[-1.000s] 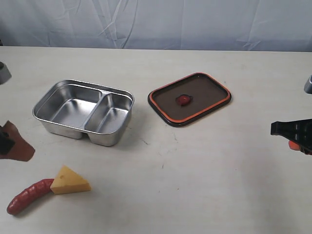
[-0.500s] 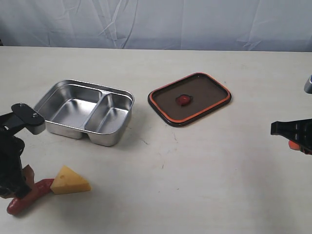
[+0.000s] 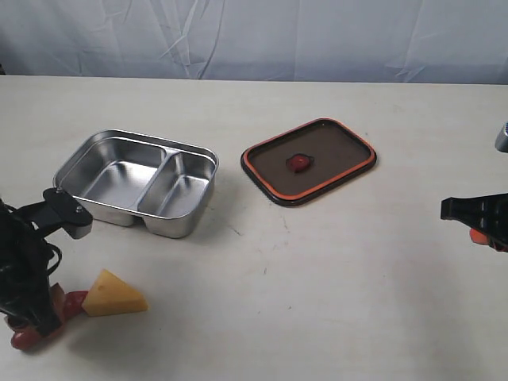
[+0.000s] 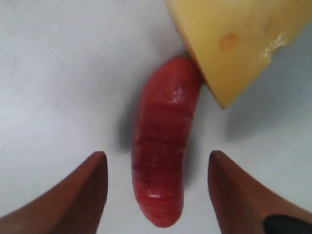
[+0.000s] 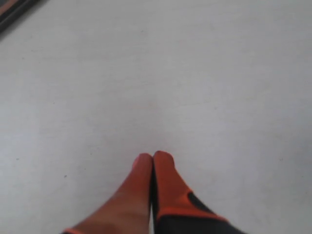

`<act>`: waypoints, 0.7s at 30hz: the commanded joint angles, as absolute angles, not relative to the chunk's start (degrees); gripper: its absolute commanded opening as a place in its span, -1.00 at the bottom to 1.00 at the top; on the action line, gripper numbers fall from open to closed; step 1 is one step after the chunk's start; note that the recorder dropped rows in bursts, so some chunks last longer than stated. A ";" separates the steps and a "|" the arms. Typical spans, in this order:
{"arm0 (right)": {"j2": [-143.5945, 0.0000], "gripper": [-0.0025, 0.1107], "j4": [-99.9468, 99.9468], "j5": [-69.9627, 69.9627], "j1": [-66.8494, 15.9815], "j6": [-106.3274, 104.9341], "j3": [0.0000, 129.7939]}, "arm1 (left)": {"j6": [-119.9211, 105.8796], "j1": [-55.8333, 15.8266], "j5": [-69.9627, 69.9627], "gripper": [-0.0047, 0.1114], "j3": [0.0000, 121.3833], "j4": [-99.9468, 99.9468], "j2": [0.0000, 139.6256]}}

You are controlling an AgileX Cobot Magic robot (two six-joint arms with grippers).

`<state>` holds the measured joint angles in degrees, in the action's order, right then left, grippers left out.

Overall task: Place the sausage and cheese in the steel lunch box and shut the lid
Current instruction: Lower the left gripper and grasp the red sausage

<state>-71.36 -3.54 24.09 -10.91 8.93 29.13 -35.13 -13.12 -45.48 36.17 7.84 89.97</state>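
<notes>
While you are working the first step, the sausage pick, the pale table [image 3: 317, 262] is carrying everything. The steel lunch box [image 3: 99, 208] is sitting open toward the left with both compartments bare. The lid [image 3: 325, 159] is lying flat just to the box's right, apart from it, with its orange rim showing. Near the front left corner, the cheese [image 3: 113, 294] is lying on the table, one corner touching an end of the sausage [image 4: 163, 156]. The sausage is also lying on the table, not yet lifted.

Your left gripper [image 4: 156, 158] is hanging over it with its jaws spread wide. One of its fingers [image 4: 83, 195] is standing on each side of the sausage's lower half, and neither is touching it. Your right gripper [image 5: 153, 158] is waiting at the right edge, well apart from the lid, pinched closed on nothing.

As I am judging it, the next move is asking you to centre on the sausage. Close gently on its glossy skin and lift straight up, so the cheese is not dragged along. Then carry the sausage to a compartment.
</notes>
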 commanded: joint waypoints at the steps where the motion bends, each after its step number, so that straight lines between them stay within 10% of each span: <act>1: -70.83 -0.97 -3.38 23.67 -11.00 8.57 28.82 | -34.44 -13.41 -43.67 0.07 36.03 7.82 91.90; 7: -70.83 -0.97 -3.38 23.67 -11.00 8.57 28.82 | -34.44 -13.41 -43.55 0.00 36.03 8.18 94.66; 16: -70.83 -0.97 -3.38 23.67 -11.00 8.57 28.82 | -33.37 -13.41 -48.89 -0.93 36.03 8.99 94.82; 21: -70.83 -0.97 -3.38 23.67 -11.00 8.57 28.82 | -28.82 -13.41 -53.59 -0.92 37.67 4.87 94.32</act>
